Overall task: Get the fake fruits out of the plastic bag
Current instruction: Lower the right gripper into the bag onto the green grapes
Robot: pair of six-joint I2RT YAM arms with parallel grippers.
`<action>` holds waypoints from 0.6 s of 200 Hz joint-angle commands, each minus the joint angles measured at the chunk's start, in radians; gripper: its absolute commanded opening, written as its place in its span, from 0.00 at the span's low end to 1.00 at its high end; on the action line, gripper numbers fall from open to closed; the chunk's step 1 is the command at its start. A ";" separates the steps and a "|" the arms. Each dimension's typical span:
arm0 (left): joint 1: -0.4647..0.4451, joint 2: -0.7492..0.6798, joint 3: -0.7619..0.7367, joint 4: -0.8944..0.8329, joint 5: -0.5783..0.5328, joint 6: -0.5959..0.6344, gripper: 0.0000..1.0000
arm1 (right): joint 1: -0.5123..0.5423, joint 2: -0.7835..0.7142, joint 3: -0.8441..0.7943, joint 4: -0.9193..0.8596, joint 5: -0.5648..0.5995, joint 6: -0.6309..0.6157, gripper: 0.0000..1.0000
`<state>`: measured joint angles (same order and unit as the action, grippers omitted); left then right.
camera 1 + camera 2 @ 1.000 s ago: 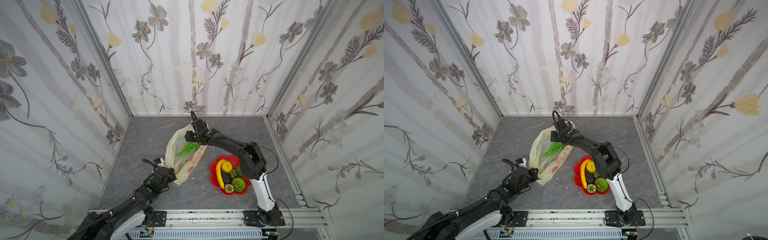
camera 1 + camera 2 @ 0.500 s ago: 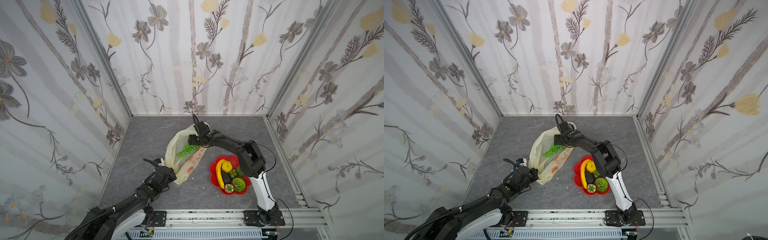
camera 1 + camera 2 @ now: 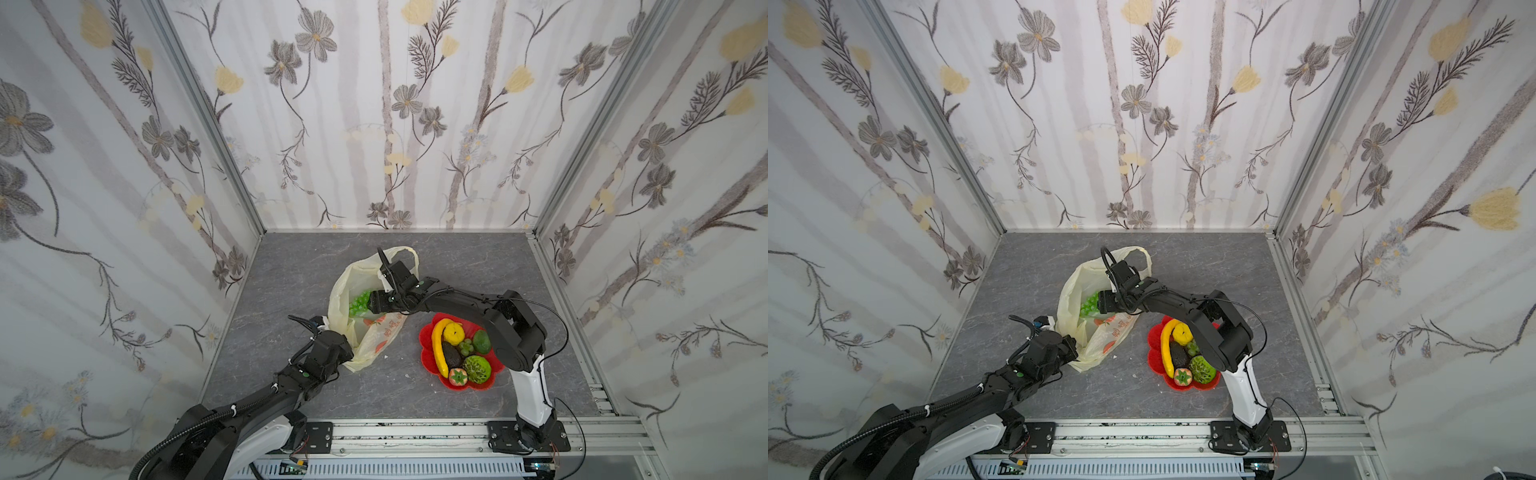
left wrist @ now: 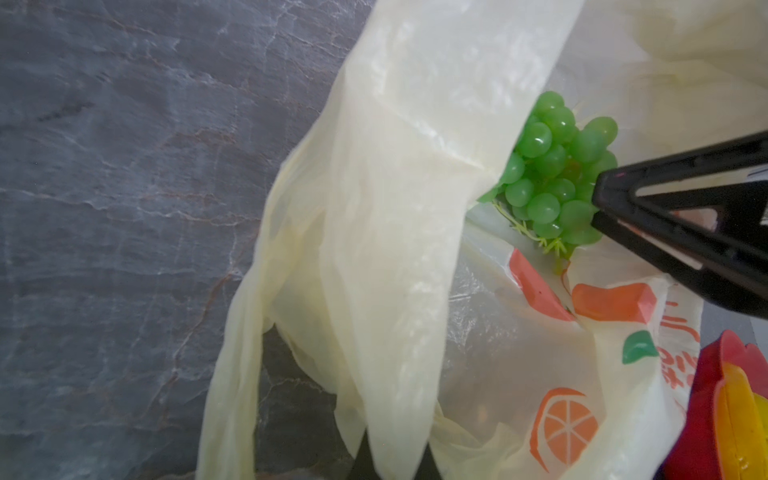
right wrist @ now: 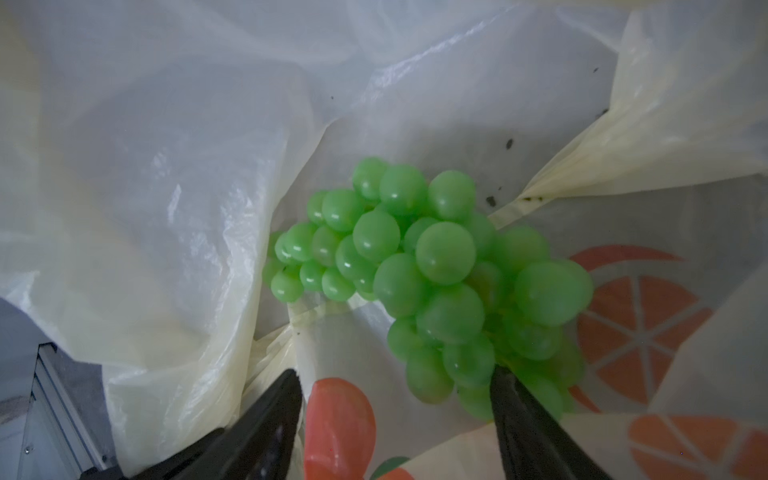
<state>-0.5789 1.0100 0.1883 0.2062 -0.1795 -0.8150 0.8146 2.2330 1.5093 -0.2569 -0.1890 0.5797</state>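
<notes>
While our left gripper (image 3: 347, 353) pinches the plastic bag (image 3: 376, 336) mid-table, our right gripper (image 5: 395, 374) stands wide open inside it (one finger touching the grape bunch (image 5: 436, 266)), gripping nothing.

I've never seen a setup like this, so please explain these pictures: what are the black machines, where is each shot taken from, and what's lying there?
The black machines are two robot arms with pincer-like grippers, working on a grey tabletop inside a booth with flowered walls. The two wide pictures come from one camera overhead. The two close-ups come from cameras on the arms' wrists. A pale-yellow plastic bag lies on the table. The left gripper is shut on part of it, while the right gripper reaches inside, open, at a green grape bunch. Beside the bag, a red plate holds a banana, a strawberry and other toy fruits.
</notes>
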 commanded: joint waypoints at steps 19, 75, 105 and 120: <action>-0.001 0.007 0.008 0.017 -0.016 0.012 0.00 | 0.024 -0.044 -0.038 0.058 -0.015 0.018 0.64; 0.000 0.007 -0.001 0.021 -0.017 0.011 0.00 | -0.035 -0.105 -0.092 0.080 0.040 0.014 0.52; 0.000 0.006 -0.001 0.022 -0.017 0.013 0.00 | -0.046 -0.085 -0.087 0.067 0.087 0.006 0.47; 0.000 0.008 -0.001 0.024 -0.016 0.014 0.00 | -0.046 -0.065 -0.072 0.055 0.097 0.000 0.51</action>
<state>-0.5789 1.0157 0.1886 0.2066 -0.1799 -0.8112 0.7712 2.1448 1.4200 -0.2169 -0.1482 0.5934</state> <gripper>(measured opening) 0.051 0.473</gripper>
